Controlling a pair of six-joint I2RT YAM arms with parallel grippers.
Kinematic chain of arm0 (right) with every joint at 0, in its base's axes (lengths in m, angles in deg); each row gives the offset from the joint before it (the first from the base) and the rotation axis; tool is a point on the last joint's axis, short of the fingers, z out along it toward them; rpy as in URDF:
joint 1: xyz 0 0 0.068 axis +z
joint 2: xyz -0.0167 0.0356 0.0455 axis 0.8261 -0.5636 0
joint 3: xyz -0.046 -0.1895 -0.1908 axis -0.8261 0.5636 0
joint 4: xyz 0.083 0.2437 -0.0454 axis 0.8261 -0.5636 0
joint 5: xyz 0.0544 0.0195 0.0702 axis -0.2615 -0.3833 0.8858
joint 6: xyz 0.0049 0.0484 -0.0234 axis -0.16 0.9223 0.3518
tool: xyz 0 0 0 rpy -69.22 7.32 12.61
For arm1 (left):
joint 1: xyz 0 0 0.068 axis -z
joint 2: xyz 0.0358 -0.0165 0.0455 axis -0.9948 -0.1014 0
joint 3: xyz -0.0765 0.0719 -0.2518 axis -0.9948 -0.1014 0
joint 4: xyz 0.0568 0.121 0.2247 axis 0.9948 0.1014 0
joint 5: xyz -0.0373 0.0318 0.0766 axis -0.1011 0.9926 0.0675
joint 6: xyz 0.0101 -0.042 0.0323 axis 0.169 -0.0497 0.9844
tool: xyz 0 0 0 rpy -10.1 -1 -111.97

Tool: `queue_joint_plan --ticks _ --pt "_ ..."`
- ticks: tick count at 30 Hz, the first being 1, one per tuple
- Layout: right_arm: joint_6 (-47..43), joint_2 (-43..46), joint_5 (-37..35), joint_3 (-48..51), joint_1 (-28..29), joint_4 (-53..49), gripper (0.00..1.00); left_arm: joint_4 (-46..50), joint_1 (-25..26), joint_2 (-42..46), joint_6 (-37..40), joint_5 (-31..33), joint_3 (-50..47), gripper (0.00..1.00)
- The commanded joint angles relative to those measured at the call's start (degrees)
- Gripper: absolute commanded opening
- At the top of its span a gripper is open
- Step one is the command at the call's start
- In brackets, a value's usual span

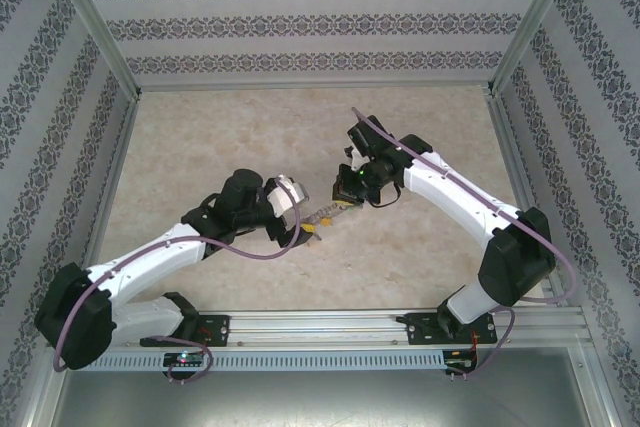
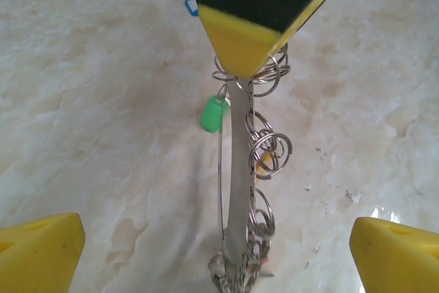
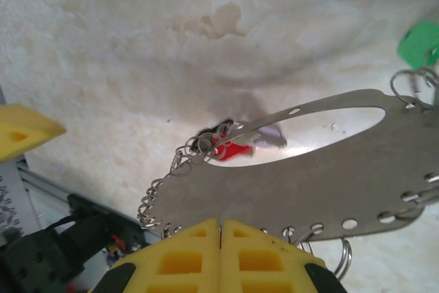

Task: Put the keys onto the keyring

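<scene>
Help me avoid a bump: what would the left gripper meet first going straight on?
Probably the keyring, edge-on ahead of the left gripper, pinched by the right gripper; its small split rings might touch first, depth unclear.

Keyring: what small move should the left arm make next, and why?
Probably ease the open left end effector forward onto the keyring's metal plate. The right end effector is shut on the keyring, holding it edge-on straight ahead of the left one, and the green key hangs just beside it.
</scene>
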Motion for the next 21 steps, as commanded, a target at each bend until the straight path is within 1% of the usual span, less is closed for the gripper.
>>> queue_joint_plan --ticks 1,2,3,5,7,9,14,18,21 --pt "3.6 1.7 3.9 -2.8 0.3 -2.6 0.00 -3.3 0.6 -1.9 4.4 -3.0 2.6 1.00" --pt "3.7 1.8 4.2 -3.0 0.3 -2.9 0.00 -4.2 0.6 -2.6 4.4 -2.8 2.6 1.00" --pt "4.2 2.0 4.6 -3.1 0.2 -2.9 0.00 -5.4 0.6 -3.2 4.8 -2.7 2.7 0.98" --pt "5.0 2.4 5.2 -3.1 0.2 -2.8 0.00 -6.2 0.6 -4.5 6.3 -3.0 2.7 0.93" --pt "5.4 2.7 5.2 -3.0 0.3 -2.7 0.00 -5.2 0.6 -5.9 7.5 -3.5 3.7 0.85" --pt "5.6 2.7 4.6 -2.9 0.3 -2.7 0.00 -3.8 0.6 -6.8 8.3 -4.4 4.6 0.81" --pt "6.8 2.8 3.7 -2.5 0.3 -2.3 0.00 -3.6 0.6 -6.7 8.8 -4.5 5.1 0.77" --pt "9.1 3.4 3.9 -2.3 0.2 -1.3 0.00 0.7 0.8 -7.2 11.6 -4.4 6.6 0.69" --pt "10.3 3.7 3.4 -2.6 0.3 -1.3 0.00 2.0 1.1 -7.5 12.3 -4.4 6.8 0.68"
